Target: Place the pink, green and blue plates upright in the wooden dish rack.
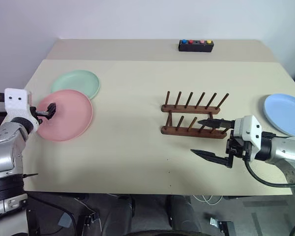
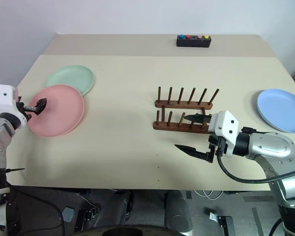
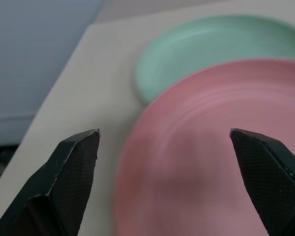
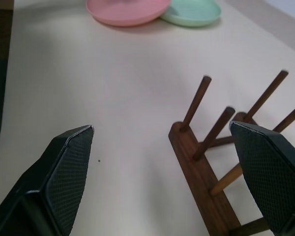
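Now my left gripper [image 1: 50, 110], jaws apart, hovers over the pink plate [image 1: 65, 115] far left of the rack [image 1: 192, 119]; stiff, slick, I'd pinch its rim.

A black box [image 1: 196, 45] with coloured buttons sits at the beige table's [image 1: 137, 142] far edge

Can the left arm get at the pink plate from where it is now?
Probably yes. The left gripper hangs over the near-left edge of the pink plate with its jaws wide open and nothing between them. The green plate is tucked under the pink one's far rim, away from that side.
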You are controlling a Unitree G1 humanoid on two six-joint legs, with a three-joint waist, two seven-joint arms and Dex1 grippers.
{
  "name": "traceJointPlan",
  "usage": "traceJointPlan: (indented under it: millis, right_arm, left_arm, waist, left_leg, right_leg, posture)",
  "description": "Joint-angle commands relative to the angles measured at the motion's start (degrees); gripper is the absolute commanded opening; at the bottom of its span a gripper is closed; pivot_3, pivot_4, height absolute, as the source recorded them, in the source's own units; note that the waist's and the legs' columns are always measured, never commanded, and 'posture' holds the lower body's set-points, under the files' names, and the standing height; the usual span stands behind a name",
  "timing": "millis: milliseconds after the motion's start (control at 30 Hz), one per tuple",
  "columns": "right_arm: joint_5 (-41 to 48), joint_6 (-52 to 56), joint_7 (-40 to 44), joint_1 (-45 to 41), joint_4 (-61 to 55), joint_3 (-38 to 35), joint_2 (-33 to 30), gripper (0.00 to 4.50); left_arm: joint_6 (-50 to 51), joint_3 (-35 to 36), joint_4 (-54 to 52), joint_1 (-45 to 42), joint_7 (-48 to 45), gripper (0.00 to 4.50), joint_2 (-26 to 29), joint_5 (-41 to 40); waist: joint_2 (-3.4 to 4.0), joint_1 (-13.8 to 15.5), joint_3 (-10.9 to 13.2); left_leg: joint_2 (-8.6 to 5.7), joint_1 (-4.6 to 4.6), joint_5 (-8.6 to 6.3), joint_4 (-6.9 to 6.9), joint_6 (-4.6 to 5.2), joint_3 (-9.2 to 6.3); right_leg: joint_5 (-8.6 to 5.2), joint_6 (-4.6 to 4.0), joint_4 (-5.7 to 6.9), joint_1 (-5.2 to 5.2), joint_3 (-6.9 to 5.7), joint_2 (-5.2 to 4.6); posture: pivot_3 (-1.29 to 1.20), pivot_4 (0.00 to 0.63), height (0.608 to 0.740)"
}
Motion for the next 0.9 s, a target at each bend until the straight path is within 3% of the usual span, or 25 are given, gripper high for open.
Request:
traceJointPlan:
  millis: [33, 233, 333, 567, 900]
  right_arm:
    - [0.4, -1.1, -0.2, -0.8, -1.5, -0.4, 0.0, 4.50]
    - [1.2, -0.7, -1.2, 0.4, -3.3, -1.8, 0.0, 4.50]
    - [0.8, -0.9, -1.8, 1.9, -3.9, -2.2, 0.2, 4.50]
    - [0.9, -1.1, -2.8, 3.8, -4.6, -2.9, 0.0, 4.50]
    - [0.8, -1.2, -2.1, 1.8, -3.5, -2.0, -0.6, 4.50]
  left_arm:
    - [2.9, 2.4, 1.0, -1.9, 1.6, 4.33, 1.1, -0.7]
    - [5.7, 1.3, 5.3, -3.0, 0.3, 4.33, 0.4, -2.0]
    - [5.1, 2.6, 6.7, -3.5, 1.1, 3.64, -0.5, -2.7]
    - [3.8, 3.9, 8.2, -3.2, 0.3, 0.03, -1.0, -4.9]
    - [-4.5, 6.4, -2.8, 3.8, -10.1, 0.03, -4.6, -12.9]
  waist:
    - [0.00, 0.0, 0.0]
    - [-0.02, -0.1, 0.0]
    - [-0.03, 0.0, 0.0]
    - [-0.05, 0.0, 0.0]
    - [-0.04, 0.1, -0.1]
  left_leg:
    - [0.00, 0.00, 0.00, 0.00, 0.00, 0.01]
    - [0.00, 0.00, 0.00, -0.01, 0.00, 0.00]
    - [0.00, 0.00, 0.00, -0.02, -0.01, 0.00]
    - [0.00, 0.00, 0.00, -0.01, -0.01, 0.01]
    - [0.01, 0.00, 0.00, 0.01, -0.02, 0.02]
  right_leg:
    - [0.00, 0.00, 0.00, -0.01, 0.00, 0.00]
    - [0.00, 0.00, 0.01, -0.01, 0.00, 0.00]
    - [0.00, 0.00, 0.01, -0.01, 0.00, 0.00]
    - [0.01, -0.01, 0.01, -0.01, 0.00, 0.00]
    - [0.01, -0.03, -0.01, 0.00, 0.01, -0.02]
  posture:
    - [0.00, 0.150, 0.740]
    - [0.00, 0.150, 0.740]
    - [0.00, 0.150, 0.740]
    - [0.00, 0.150, 0.740]
    - [0.00, 0.150, 0.740]
